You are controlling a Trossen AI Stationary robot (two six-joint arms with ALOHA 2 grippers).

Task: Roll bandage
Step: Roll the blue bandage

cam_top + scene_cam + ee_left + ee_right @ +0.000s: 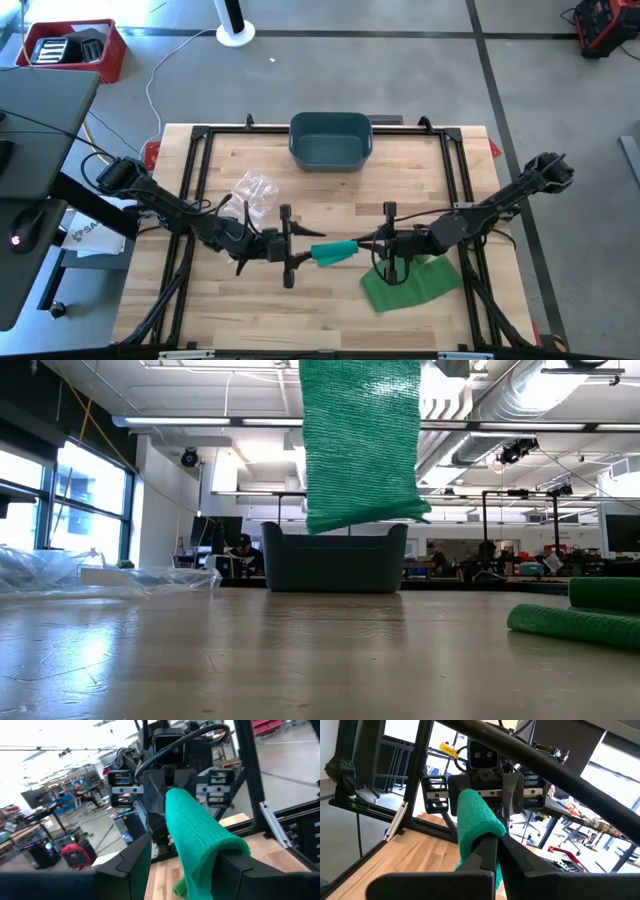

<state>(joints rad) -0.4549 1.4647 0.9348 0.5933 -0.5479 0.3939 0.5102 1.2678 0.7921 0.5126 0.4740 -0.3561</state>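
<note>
Above table centre: green bandage roll (334, 252) held off wood between both grippers. Left gripper (296, 250) spread at roll's near end, one finger inside it, the other clear, not yet gripping. Right gripper (372, 246) pinched tight on bandage strip (476, 831) at opposite end. Separate green cloth (408, 284) lies heaped on table (330, 200) below right arm; in low view strip (362, 440) hangs clear of surface. Grey bin (331, 139) at far edge, clear plastic wrapper (254, 190) nearby left.

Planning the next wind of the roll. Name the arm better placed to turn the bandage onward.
Probably left. Its end effector is part open, with one finger in the rolled end of the green bandage, while the right end effector is shut, pinching the roll's other end.
</note>
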